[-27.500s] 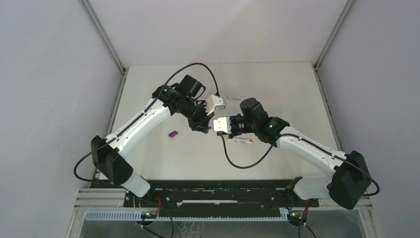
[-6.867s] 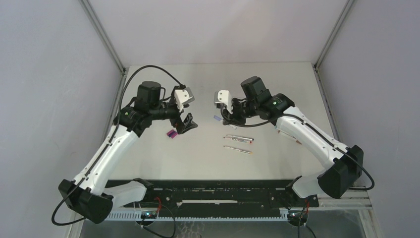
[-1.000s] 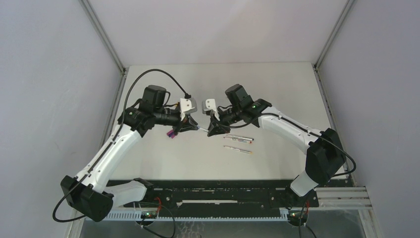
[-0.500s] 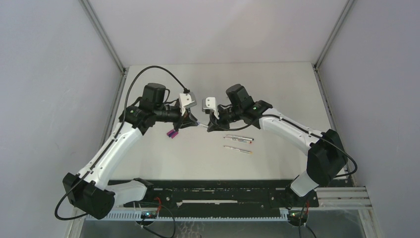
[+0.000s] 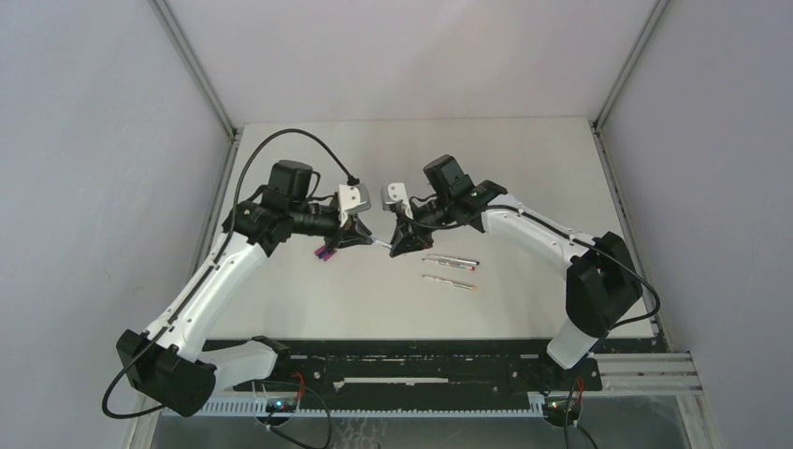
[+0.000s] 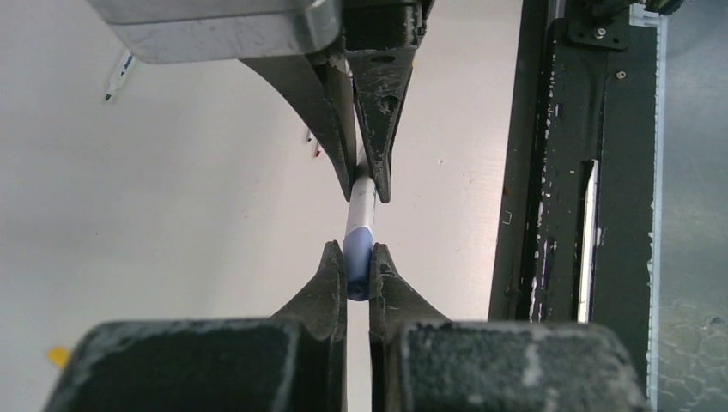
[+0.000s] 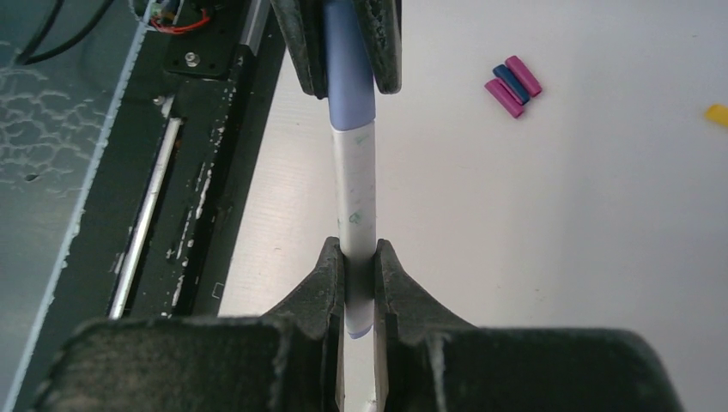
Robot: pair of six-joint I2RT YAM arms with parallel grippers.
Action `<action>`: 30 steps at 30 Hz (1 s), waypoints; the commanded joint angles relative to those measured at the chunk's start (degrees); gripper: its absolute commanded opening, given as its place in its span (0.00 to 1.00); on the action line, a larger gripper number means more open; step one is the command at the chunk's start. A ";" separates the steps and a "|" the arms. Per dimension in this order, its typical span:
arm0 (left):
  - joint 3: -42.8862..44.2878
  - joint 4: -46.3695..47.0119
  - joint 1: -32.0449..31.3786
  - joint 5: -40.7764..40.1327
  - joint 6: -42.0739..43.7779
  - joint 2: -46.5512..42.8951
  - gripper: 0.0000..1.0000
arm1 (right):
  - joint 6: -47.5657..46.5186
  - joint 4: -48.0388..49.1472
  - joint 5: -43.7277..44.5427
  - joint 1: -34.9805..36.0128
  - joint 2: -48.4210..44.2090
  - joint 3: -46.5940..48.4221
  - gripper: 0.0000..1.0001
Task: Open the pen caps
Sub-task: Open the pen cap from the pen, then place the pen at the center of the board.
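Plainly, one slim pen [image 7: 356, 172] hung in the air between the two arms, its round barrel a smooth matt white smudged with faint green marks, its blue cap [image 7: 349, 94] a stubby, slightly glossy cylinder seated on the end. The left tool [image 6: 358, 273] had its dark, scuffed, tapering fingers [image 6: 330, 287] pressed in on that cap, with only the cap's width between them. The right tool [image 7: 358, 270] was clamped the same way round the bare barrel near its other end, so the pen ran straight from one grip to the other above the pale, flat desk [image 5: 524, 168]. On the desk lay three loose caps [image 7: 513, 84], two magenta and one dark blue, short rounded tubes touching side by side, with a yellow cap [image 7: 717, 113] near them, cut by the frame edge. Three more white pens [image 5: 451, 261] lay roughly parallel near the right tool, two close together and one apart
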 commanded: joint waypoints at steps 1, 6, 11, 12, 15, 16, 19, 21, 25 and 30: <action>0.99 -2.44 0.96 7.65 2.38 -5.62 0.00 | -0.96 -12.54 9.83 -5.14 3.14 -1.50 0.00; 2.33 -1.73 1.05 6.00 -0.78 -4.73 0.00 | -1.96 -12.01 13.44 -5.14 4.00 -2.03 0.00; 2.77 -0.51 1.67 5.78 -2.92 -4.30 0.00 | -1.37 -9.77 16.11 -5.82 4.29 -2.94 0.00; 2.78 0.25 2.08 5.51 -3.94 -4.15 0.00 | -1.09 -9.28 16.71 -6.04 4.30 -3.16 0.00; 2.94 2.03 4.20 5.99 -6.79 -3.61 0.00 | -0.36 -7.41 18.87 -6.64 4.07 -3.86 0.00; 3.09 2.19 4.90 6.36 -7.52 -3.41 0.00 | -0.05 -6.80 19.68 -6.91 4.03 -4.09 0.00; 3.09 3.13 6.56 7.45 -9.31 -2.84 0.00 | 0.98 -5.34 22.03 -7.79 4.28 -4.12 0.00; 3.16 3.30 6.84 7.57 -9.83 -2.32 0.00 | 1.75 -4.17 23.73 -8.32 4.22 -4.12 0.00; 3.20 3.55 6.94 8.13 -10.23 -1.47 0.00 | 2.53 -2.38 25.74 -8.72 3.69 -5.61 0.00; 2.89 4.00 7.02 7.30 -10.15 -1.57 0.00 | 2.72 -2.48 24.99 -9.25 3.24 -5.62 0.00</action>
